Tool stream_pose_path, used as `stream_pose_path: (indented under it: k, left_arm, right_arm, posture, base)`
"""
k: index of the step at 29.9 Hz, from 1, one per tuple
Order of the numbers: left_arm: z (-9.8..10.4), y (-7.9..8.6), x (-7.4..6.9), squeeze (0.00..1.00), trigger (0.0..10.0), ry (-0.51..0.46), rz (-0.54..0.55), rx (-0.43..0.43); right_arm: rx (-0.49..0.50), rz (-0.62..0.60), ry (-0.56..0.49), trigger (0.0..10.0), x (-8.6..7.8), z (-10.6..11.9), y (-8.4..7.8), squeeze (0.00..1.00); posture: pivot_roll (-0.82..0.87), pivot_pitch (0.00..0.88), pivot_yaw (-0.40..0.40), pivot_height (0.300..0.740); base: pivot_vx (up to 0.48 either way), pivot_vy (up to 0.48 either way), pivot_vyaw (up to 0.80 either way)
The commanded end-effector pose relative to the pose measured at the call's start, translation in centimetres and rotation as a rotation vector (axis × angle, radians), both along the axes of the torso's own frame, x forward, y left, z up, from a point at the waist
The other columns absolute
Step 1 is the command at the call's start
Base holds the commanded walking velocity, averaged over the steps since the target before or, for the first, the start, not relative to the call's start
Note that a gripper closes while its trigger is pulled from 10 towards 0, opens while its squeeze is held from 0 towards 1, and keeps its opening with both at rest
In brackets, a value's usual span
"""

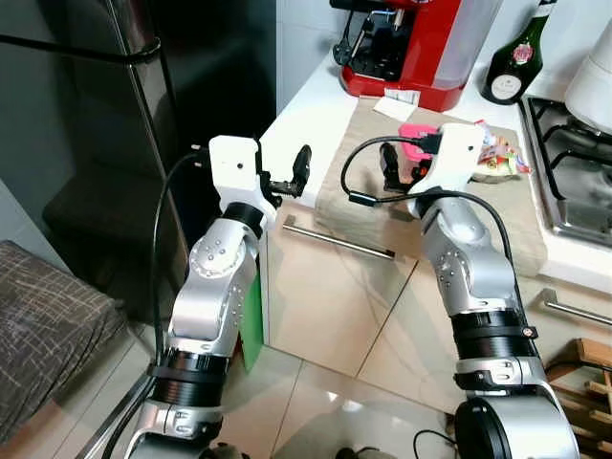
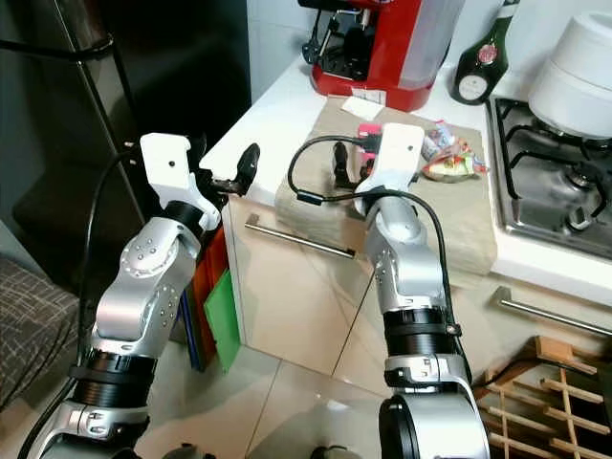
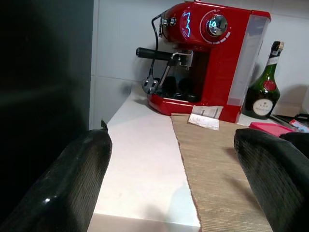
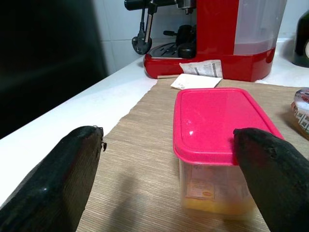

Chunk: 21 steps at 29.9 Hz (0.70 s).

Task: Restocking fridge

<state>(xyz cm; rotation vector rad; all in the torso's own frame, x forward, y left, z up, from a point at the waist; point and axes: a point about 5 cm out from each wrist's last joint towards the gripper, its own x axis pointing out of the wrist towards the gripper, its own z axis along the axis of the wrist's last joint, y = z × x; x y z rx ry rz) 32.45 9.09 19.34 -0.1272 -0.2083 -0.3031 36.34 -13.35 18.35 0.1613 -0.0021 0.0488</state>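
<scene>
**A:** From the head cameras, the right gripper [image 2: 346, 170] is up over the woven tan mat [image 2: 449, 225] on the white counter [image 2: 277, 105], and the pink-lidded container [image 1: 417, 133] sits right ahead of it, partly hidden behind the wrist. Fingers there? Can't quite judge from up here.

**B:** And the left gripper [image 1: 292, 177] hangs off the counter's corner, beside the dark fridge [image 1: 115, 115]. So the right arm is plainly nearer the box.

**A:** Left wrist view now: its two glossy black fingers [image 3: 67, 183] are spread wide, nothing between them. Beyond lie bare counter, the mat's edge, a red espresso machine [image 3: 212, 53], a green bottle [image 3: 263, 84]. Just a sliver of pink lid far off to one side.

**B:** Right wrist view tells the story. Fingers [image 4: 53, 183] parted wide, empty, and the container stands dead ahead, but off-centre, close to one finger and well clear of the other.

**A:** Rounded rectangular tub, smooth pink plastic lid, clear walls, something yellow inside, a label on the front. Its long axis runs away from the gripper, the short end facing it.

**B:** I'd say the gripper needs to shift sideways to straddle that narrow width. Slick walls, so it'll need a square grip.
</scene>
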Motion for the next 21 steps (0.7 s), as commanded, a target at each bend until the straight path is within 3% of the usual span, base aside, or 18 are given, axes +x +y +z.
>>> stream_pose_path:
  k: [1, 21]
  left_arm:
    - [0.6, -0.1, -0.2, 0.0, 10.0, -0.023, -0.011, -0.002]
    - [0.5, -0.2, -0.3, 0.0, 10.0, -0.02, -0.018, 0.001]
  right_arm:
    - [-0.008, -0.034, 0.003, 10.0, 0.3, 0.0, -0.3, 0.0]
    - [-0.016, -0.105, -0.127, 10.0, 0.5, 1.8, -1.0, 0.0]
  posture:
    - [0.04, 0.0, -0.022, 0.74]
    - [0.04, 0.0, -0.025, 0.74]
  base:
    - [0.0, 0.0, 0.0]
    - [0.0, 0.0, 0.0]
